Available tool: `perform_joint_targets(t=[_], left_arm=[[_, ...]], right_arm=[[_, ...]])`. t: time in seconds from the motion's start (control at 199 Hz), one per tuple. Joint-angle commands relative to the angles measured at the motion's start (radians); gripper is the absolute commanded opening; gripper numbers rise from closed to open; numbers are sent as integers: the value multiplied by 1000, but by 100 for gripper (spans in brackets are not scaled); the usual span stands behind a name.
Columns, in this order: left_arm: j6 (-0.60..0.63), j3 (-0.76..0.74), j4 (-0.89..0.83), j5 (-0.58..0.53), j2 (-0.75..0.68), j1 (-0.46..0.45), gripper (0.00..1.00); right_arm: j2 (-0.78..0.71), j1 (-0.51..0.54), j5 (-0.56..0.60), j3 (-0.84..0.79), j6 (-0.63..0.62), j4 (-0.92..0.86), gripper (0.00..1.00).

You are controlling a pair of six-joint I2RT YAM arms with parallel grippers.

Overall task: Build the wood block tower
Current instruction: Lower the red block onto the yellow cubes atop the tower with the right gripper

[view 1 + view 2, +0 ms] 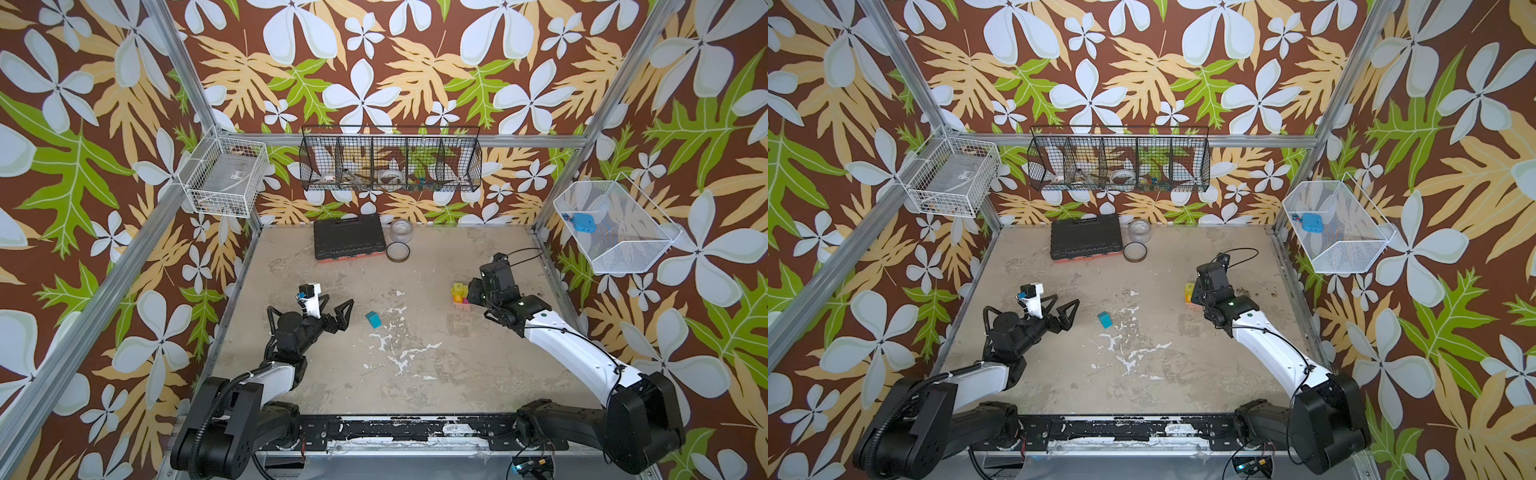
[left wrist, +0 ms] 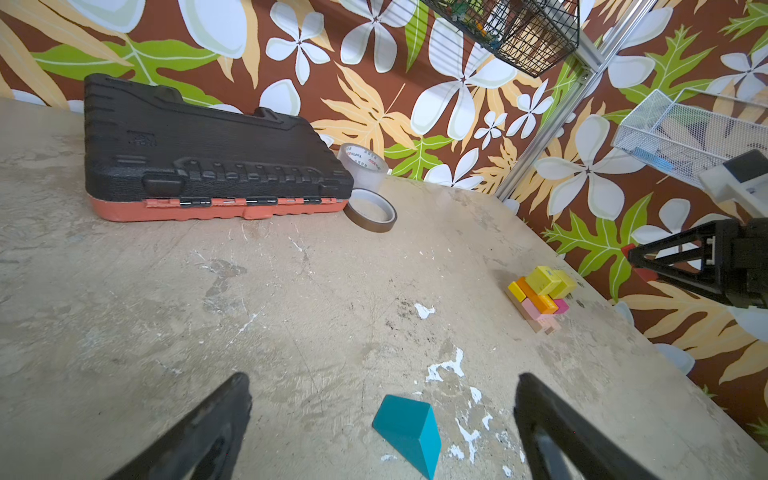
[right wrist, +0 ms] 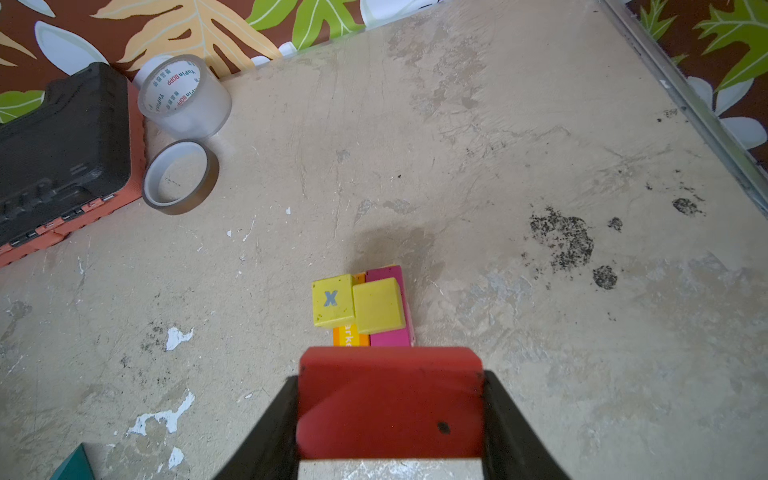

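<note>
Top view of a table (image 1: pixel 415 374), read as a clock with the back wall at 12. The tower (image 1: pixel 460 296) stands near 3 o'clock, well in from the edge. It is a low stack with tan and pink blocks at the bottom, orange and magenta bars above, and two yellow cubes (image 3: pixel 361 305) on top.

My right gripper (image 3: pixel 390 378) is at the tower, clamped on a red block (image 3: pixel 390 407) by its two ends. Its wrist view shows the block beside the cubes and nearer the camera. I cannot tell how high it is above them.

My left gripper (image 2: pixel 382 376) is at 9 o'clock, spread wide and empty. It points at a teal wedge (image 1: pixel 373 320) lying alone just toward 9 from the centre.

I see these risks:
- The two cubes sit side by side and not quite square, and the one marked X seems to reach past the bar beneath. A low or sideways approach could push it off.
- My fingers flank the red block, so they could clip a cube on the way down.
- If the block lands on only one cube, it may tip when I let go.
- A knocked block could fall onto the table.
</note>
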Motion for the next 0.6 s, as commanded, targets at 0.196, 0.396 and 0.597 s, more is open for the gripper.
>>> perform_joint_targets(t=[0.196,0.396,0.597], left_arm=[[-9,-2,40,6,-2,2,100],[-9,1,40,3,3,2,100],[-8,15,34,8,23,3,100]], right_arm=[[83,-1,45,32,-20,0,19],[182,-4,39,79,-26,-15,18],[241,-5,19,129,-30,-28,20]])
